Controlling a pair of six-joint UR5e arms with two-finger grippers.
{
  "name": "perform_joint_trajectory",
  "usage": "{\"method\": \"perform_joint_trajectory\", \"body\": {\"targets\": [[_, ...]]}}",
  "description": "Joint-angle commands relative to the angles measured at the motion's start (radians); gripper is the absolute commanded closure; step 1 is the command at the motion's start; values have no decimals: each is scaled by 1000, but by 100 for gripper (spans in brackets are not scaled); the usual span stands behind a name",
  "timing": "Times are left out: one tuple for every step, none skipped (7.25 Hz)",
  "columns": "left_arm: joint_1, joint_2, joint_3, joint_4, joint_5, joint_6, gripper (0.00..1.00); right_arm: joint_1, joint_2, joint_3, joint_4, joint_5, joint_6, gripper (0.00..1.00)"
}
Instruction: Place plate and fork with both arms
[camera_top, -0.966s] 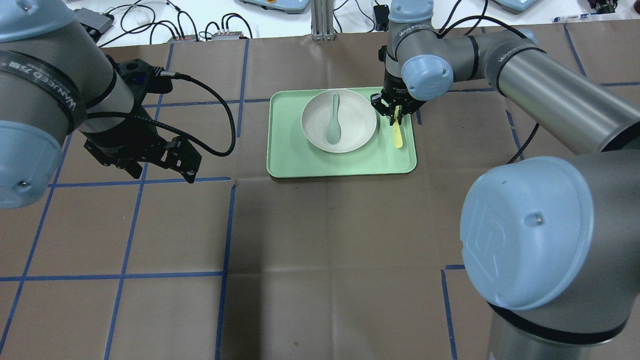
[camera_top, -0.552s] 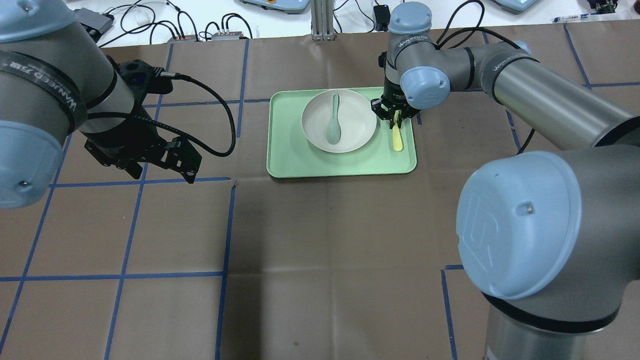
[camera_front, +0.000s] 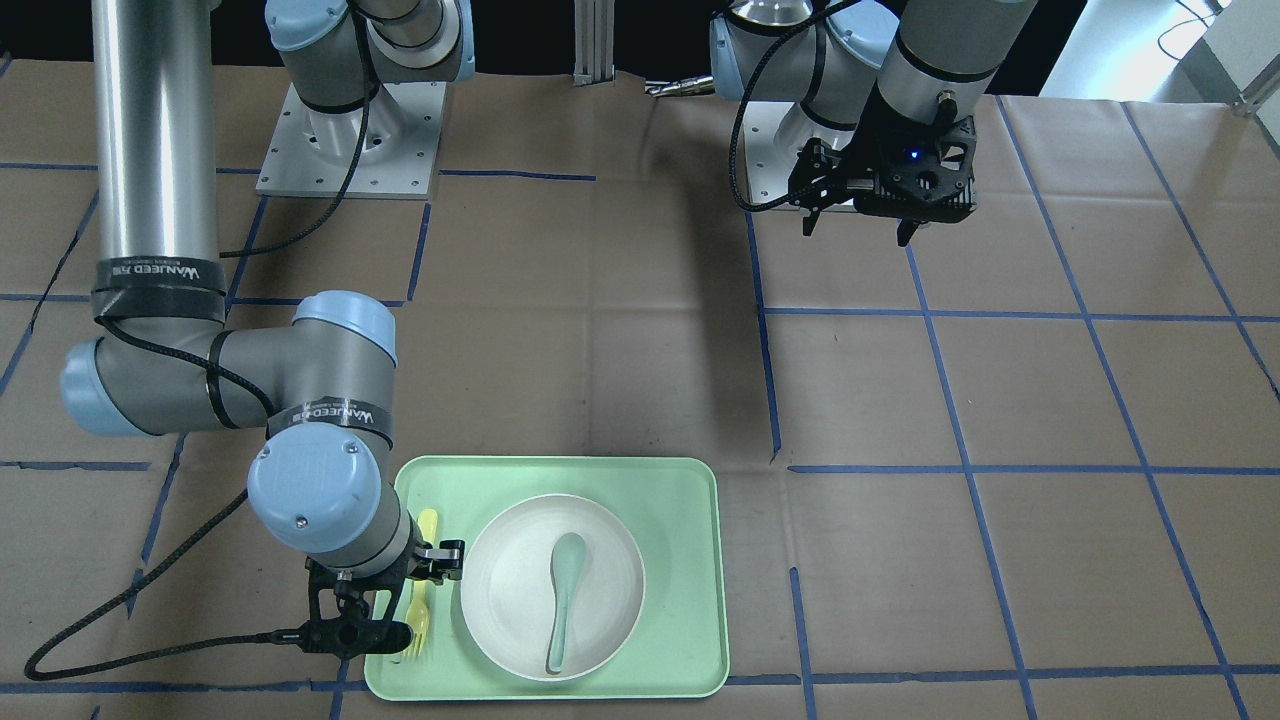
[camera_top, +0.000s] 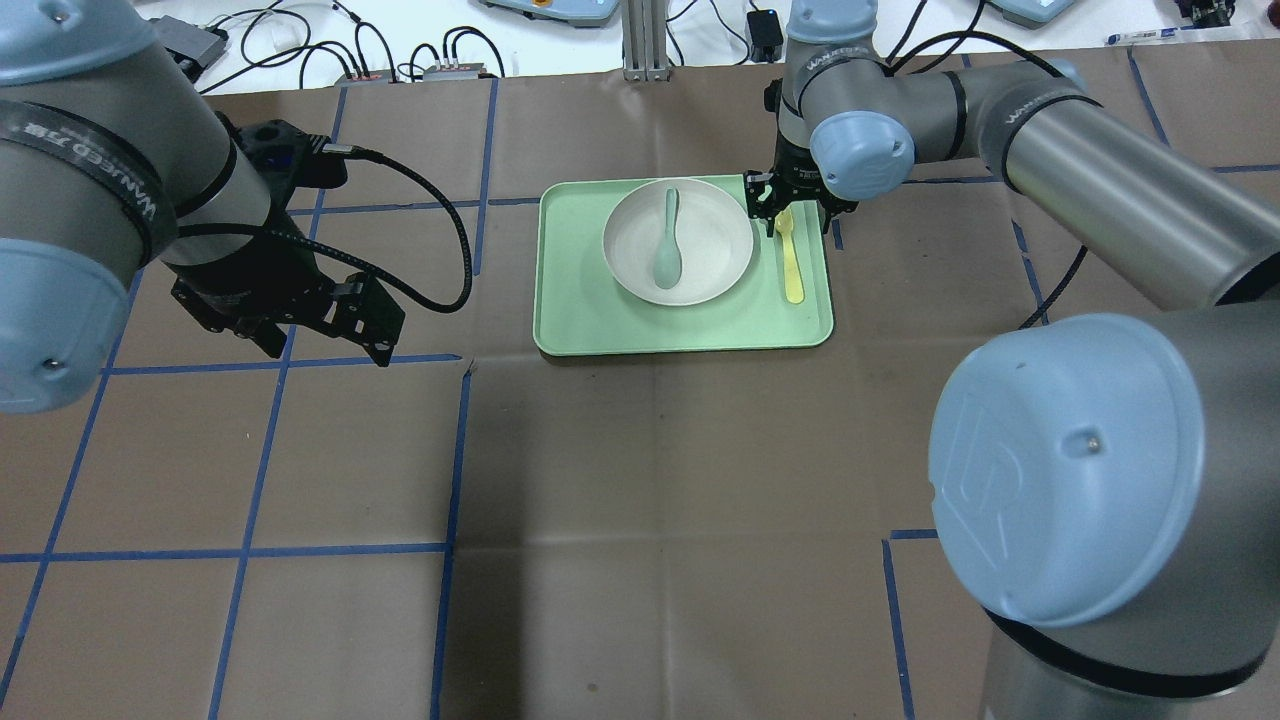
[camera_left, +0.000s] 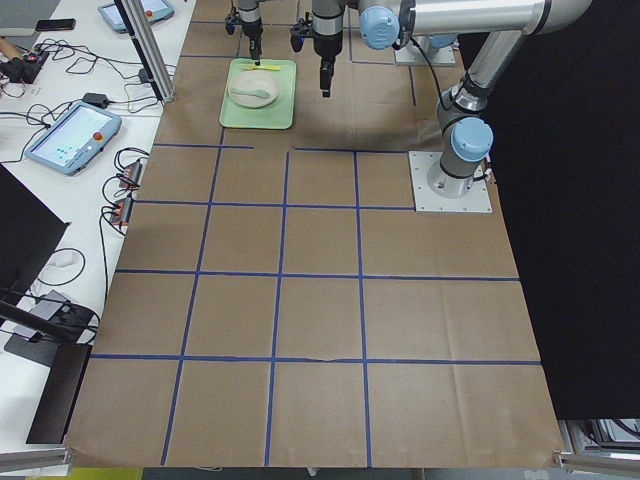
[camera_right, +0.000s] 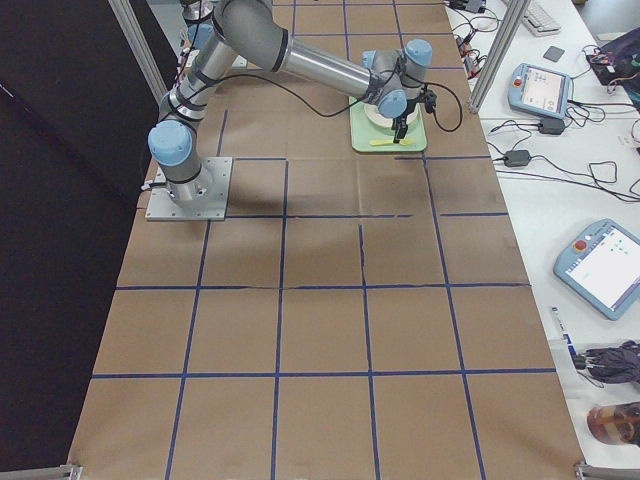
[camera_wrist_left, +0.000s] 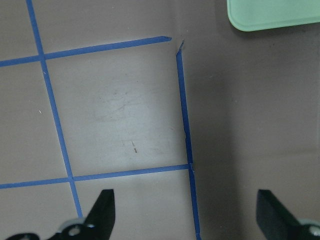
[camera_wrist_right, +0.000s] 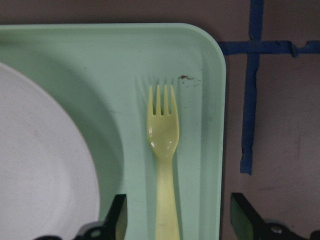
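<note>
The slim pale-yellow plastic fork (camera_wrist_right: 163, 150), likely light, stiff and slippery, lies between the parted fingers of the right gripper (camera_wrist_right: 182, 220); pinch its handle.

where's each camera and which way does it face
Front-facing: across the table, facing robot; both arms.
Overhead: behind the shoulders, looking down; both arms.
Exterior left: table's end; left arm nearer.
Exterior right: opposite end; right arm nearer.
Left wrist: down on taped table; left gripper.
Right wrist: down on fork; right gripper.
Both wrists see the tray.
</note>
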Motion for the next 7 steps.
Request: {"method": "perform_joint_trajectory", "body": {"targets": [[0, -2, -2, 0, 0, 0, 0, -13, -162, 20, 155, -1, -39, 0], [0, -2, -5, 0, 0, 0, 0, -45, -228, 52, 215, 0, -90, 1], [-1, 0, -8, -1, 0, 0, 0, -73, -300, 119, 214, 2, -123, 0], [-5, -8, -9, -3, 1, -9, 0, -83, -375, 170, 223, 2, -128, 0], [-5, -8, -9, -3, 3, -15, 0, -87, -438, 190, 305, 8, -128, 1], [-5, -10, -10, -2, 2, -18, 0, -88, -483, 190, 350, 5, -128, 2], [-3, -3, -6, -1, 3, -3, 0, -88, -526, 193, 387, 8, -126, 3]]}}
